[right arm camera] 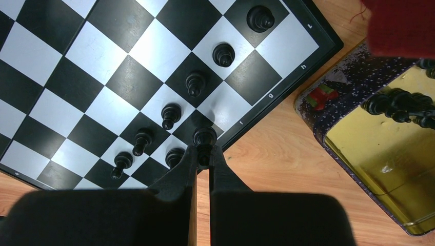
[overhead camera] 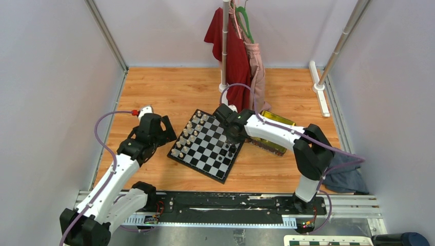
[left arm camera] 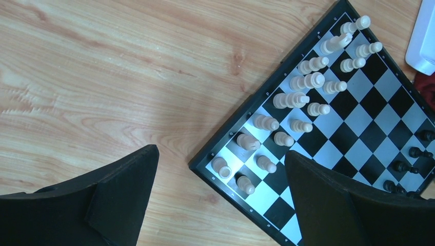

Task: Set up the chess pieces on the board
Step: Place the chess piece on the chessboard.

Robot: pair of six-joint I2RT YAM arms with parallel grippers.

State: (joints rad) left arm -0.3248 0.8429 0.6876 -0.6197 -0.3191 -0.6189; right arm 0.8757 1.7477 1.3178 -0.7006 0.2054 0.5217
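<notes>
pinching one black piece (right arm camera: pixel 204 136) shut in its jaws at the board (right arm camera: pixel 270 95) edge, right gripper (right arm camera: pixel 204 154) works the back rank; black pawns (right arm camera: pixel 171 116) stand; more black pieces (right arm camera: pixel 395 102) wait in tin tray (right arm camera: pixel 382 154); left gripper (left arm camera: pixel 220 156) gapes idle.

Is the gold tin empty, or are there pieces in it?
Not empty: a few black pieces lie bunched at one end of the gold tin.

Black-and-white chequered chessboard (right arm camera: pixel 61 82) ran off left edge; shiny gold tin tray (right arm camera: pixel 379 154) was cropped right; tiny black chess piece (right arm camera: pixel 204 136) partly hid behind right gripper (right arm camera: pixel 204 154).
</notes>
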